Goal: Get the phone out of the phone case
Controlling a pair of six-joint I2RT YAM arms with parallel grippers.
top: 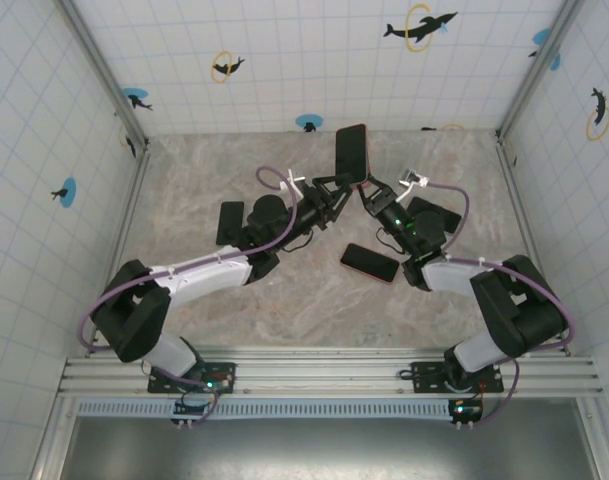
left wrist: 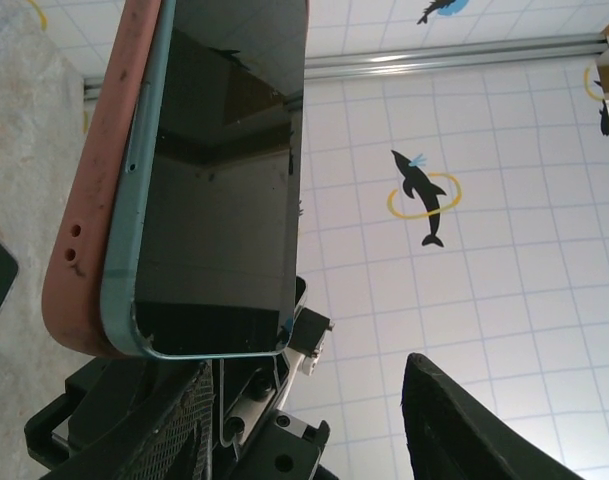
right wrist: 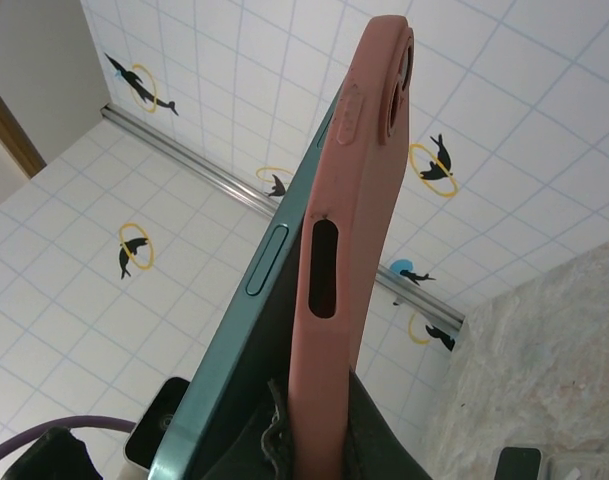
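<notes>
Dolphin-patterned tile walls [top: 314,60] are enclosing a marbled surface [top: 284,300], and both arms are meeting above its far middle. The right pincer [top: 367,192] is clamping shut on the lower end of a salmon-pink phone case [right wrist: 349,220], holding it upright off the surface. The phone [left wrist: 224,200], teal-framed with a dark screen, is sitting partly in that case. Along one long side its frame is standing clear of the case lip, and its back is tilted away from the case there. The left pincer [left wrist: 306,365] is hanging just below the phone's bottom edge with its jaws apart, one finger [left wrist: 174,410] near the phone's lower corner and the other well clear. Whether that near finger is touching the phone I cannot tell. Another phone in a red-edged case [top: 370,262] is lying flat on the surface near the right arm, and a dark phone [top: 229,222] is lying beside the left arm.
</notes>
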